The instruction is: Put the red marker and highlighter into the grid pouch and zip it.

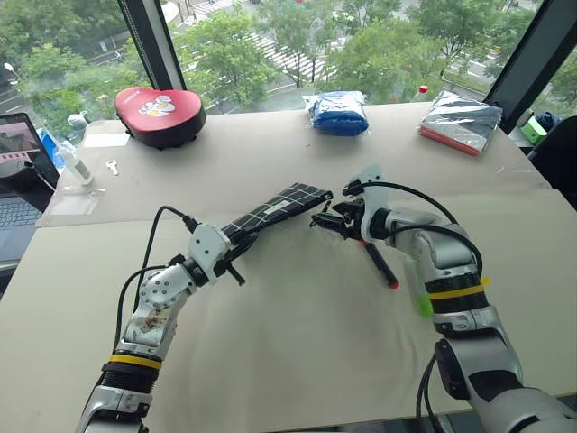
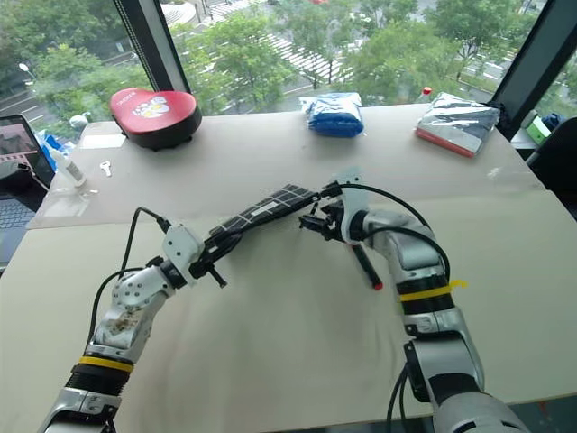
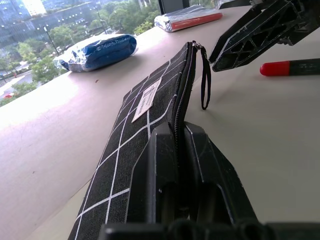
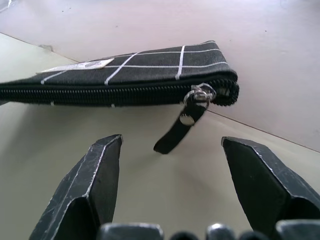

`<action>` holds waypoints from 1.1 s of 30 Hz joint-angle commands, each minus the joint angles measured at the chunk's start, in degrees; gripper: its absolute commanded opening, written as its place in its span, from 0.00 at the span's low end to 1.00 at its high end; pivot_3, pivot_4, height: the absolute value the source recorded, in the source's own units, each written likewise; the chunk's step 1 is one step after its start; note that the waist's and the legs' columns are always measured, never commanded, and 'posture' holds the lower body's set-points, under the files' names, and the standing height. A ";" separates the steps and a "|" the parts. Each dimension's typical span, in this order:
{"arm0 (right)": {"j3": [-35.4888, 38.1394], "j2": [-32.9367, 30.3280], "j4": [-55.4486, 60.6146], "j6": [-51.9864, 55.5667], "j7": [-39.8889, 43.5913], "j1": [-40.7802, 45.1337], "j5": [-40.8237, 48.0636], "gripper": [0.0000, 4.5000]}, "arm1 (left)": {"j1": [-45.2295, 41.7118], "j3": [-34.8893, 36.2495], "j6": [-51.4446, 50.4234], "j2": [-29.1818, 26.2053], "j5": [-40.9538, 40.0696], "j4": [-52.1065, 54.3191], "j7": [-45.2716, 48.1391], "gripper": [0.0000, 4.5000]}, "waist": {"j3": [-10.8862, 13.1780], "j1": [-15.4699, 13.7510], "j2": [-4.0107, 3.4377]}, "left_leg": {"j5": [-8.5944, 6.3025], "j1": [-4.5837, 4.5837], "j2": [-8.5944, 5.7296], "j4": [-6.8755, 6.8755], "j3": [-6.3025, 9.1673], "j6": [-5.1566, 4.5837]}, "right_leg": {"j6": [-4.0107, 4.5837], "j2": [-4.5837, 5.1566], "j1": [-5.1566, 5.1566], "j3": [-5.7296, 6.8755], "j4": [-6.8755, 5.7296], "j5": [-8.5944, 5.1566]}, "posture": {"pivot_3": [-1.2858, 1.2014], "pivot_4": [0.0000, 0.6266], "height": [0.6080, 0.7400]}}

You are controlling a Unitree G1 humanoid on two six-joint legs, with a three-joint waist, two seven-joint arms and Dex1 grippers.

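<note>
The grid pouch [image 1: 275,209] is black with white lines and a white label, and it is held slanted above the table. My left gripper [image 1: 240,245] is shut on its near end, pinching the zipper edge [image 3: 176,112]. At its far end the zipper's black pull strap [image 4: 179,131] hangs down. My right gripper [image 1: 325,219] is open just in front of that strap, apart from it. The red marker [image 1: 380,262] lies on the table under my right wrist. The lime-green highlighter [image 1: 422,290] lies beside my right forearm, partly hidden by it.
Along the table's far side sit a red heart-shaped case [image 1: 160,114], a blue wrapped package [image 1: 338,113] and a silver packet [image 1: 460,123]. A laptop [image 1: 16,185], a small bottle [image 1: 76,164] and a key [image 1: 112,167] are at the left.
</note>
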State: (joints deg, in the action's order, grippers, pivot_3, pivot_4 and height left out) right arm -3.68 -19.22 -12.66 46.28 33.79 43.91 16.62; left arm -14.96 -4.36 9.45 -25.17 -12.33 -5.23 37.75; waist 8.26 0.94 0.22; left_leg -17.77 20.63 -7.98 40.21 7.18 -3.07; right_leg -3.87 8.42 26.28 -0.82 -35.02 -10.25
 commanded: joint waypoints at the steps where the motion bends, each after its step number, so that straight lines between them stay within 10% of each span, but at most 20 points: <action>1: 0.49 0.56 -1.18 -3.03 -0.16 2.09 -0.72 0.79 | -0.10 0.93 0.21 0.28 0.19 1.96 0.11 0.00 | 0.00 0.01 0.00 | 0.00 0.00 0.00 0.00 0.00 0.00 | 0.00 0.00 0.00 0.00 0.00 0.00 | 0.52 0.24 1.00; 3: 0.60 0.85 -1.81 -3.74 -0.07 2.17 -0.86 0.79 | -0.14 0.97 0.30 0.48 0.28 1.83 0.20 0.00 | 0.00 -0.03 0.00 | 0.00 0.00 0.00 0.00 0.00 0.00 | 0.00 0.00 0.00 0.01 -0.01 0.00 | 0.52 0.24 1.00; 13: 0.60 1.23 -1.18 -6.11 1.04 1.54 -0.40 0.03 | 0.02 1.17 1.17 1.55 0.73 1.00 0.44 0.00 | 0.00 0.09 0.00 | 0.00 0.00 0.00 0.00 0.00 0.00 | 0.00 0.00 0.00 0.00 -0.01 0.00 | 0.52 0.24 1.00; 33: -11.43 3.18 13.03 -1.23 10.86 -0.06 1.46 0.01 | -1.03 1.56 3.27 3.04 1.53 -2.09 1.36 0.00 | 0.00 0.12 0.00 | 0.00 0.00 0.00 0.05 0.00 0.00 | 0.00 -0.01 0.00 0.01 -0.02 0.01 | 0.52 0.24 1.00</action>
State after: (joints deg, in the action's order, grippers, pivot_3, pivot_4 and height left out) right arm -14.64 -17.03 -3.68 44.20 42.83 42.32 16.05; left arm -15.06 -3.45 11.41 -22.34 -10.86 -7.71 38.94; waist 8.26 1.06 0.22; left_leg -17.77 20.62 -7.98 40.27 7.18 -3.07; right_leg -3.87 8.42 26.28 -0.80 -35.04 -10.25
